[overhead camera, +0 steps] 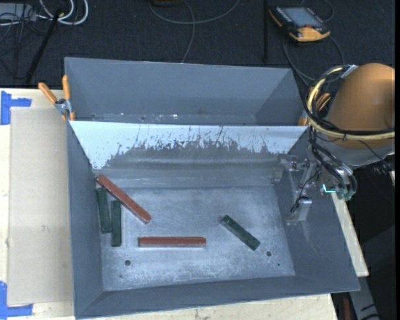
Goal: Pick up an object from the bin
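Grey bin (187, 99), floor: red-brown bar (172, 242) mid-front | gripper (299, 211) at right wall, near dark green bar (240, 233), not touching | pincer opening: I cannot tell.

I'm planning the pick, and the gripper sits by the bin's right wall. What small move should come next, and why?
Probably shift the gripper leftward in the view, over the short dark green bar. It lies nearest, flat on the floor of the grey metal bin, apart from the other bars.
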`<control>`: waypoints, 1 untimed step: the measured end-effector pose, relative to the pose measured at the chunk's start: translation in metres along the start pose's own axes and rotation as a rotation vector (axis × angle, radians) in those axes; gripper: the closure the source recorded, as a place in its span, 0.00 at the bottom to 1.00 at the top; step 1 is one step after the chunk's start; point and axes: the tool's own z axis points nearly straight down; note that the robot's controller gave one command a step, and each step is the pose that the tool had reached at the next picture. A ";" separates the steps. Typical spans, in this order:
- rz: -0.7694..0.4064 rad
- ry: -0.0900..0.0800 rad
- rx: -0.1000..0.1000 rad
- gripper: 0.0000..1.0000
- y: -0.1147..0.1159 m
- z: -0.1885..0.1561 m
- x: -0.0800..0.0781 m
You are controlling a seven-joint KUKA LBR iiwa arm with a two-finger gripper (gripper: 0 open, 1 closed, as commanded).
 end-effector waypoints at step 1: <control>0.212 0.002 -0.001 0.00 0.027 0.141 0.019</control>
